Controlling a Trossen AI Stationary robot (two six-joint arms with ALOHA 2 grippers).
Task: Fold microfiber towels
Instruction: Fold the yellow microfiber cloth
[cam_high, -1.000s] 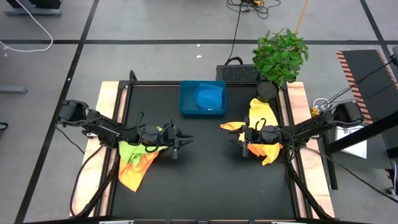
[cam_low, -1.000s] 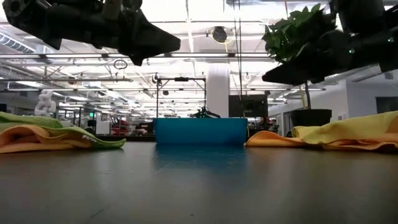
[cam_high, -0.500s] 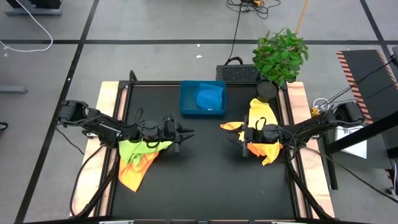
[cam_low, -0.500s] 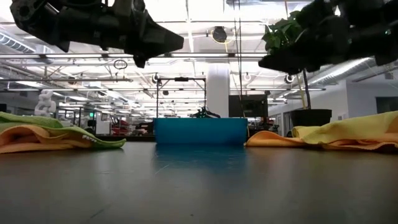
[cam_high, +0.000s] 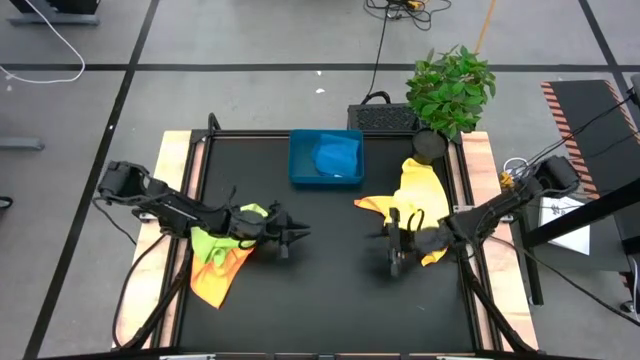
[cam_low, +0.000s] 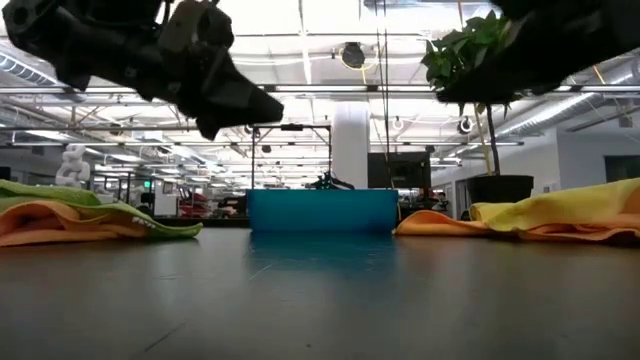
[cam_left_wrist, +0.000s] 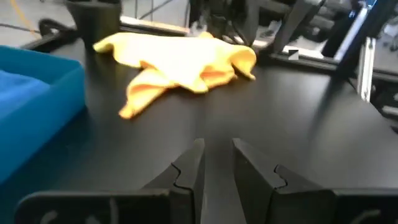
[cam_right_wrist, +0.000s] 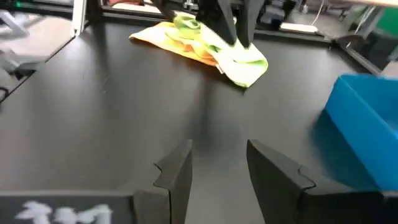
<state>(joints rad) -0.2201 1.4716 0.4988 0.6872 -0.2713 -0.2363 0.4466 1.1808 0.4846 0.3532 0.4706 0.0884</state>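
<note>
Two dark arms reach low over the black bench from opposite sides, each stretched nearly flat toward the middle. From the wrist view, the left gripper hangs above bare bench with its jaws a narrow gap apart and nothing between them; in the overhead view, the left gripper points toward the right arm, and the lime green towel and orange towel lie bunched just behind it, partly under the arm. The right gripper also hovers clear of the surface, jaws apart and empty, pointing across the bench toward the left arm. A crumpled yellow towel lies just behind and beside those jaws. Beyond both grippers, a blue tray at the far edge holds a blue towel. A potted plant stands at the far right corner.
</note>
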